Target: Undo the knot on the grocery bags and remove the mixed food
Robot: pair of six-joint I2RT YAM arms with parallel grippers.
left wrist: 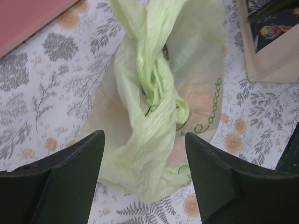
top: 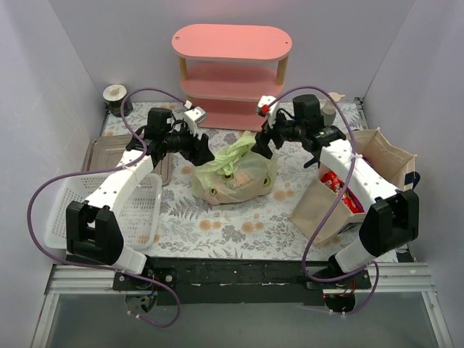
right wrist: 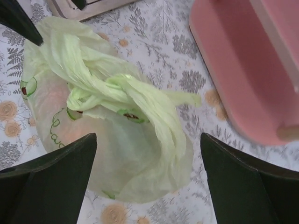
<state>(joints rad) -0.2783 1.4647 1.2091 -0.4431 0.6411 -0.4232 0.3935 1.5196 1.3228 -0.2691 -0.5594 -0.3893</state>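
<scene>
Left gripper (left wrist: 145,140) and right gripper (right wrist: 148,140) are hovering, jaws apart, over the knot (left wrist: 156,88) of the plastic bag (top: 232,183). Perhaps fruit (left wrist: 198,100) is showing through.

Bright, even light from overhead, shadows soft and faint. Both wrist views blur their dark fingers (left wrist: 60,186) near the lens; the pink shelf (right wrist: 243,70) looks soft, perhaps slightly overexposed.

One thin yellow-green plastic bag (top: 233,180) at the centre, tied with one knot (right wrist: 119,88), and one beige tote (top: 317,209) at 4 o'clock make two bags on the worktop. There is one white mesh basket (top: 61,210) at 8 o'clock, one metal tray (top: 101,148) at 10, and one pink shelf (top: 232,43) with three tiers at 12. The red packets (top: 335,179) in the tote are too hidden to count.
</scene>
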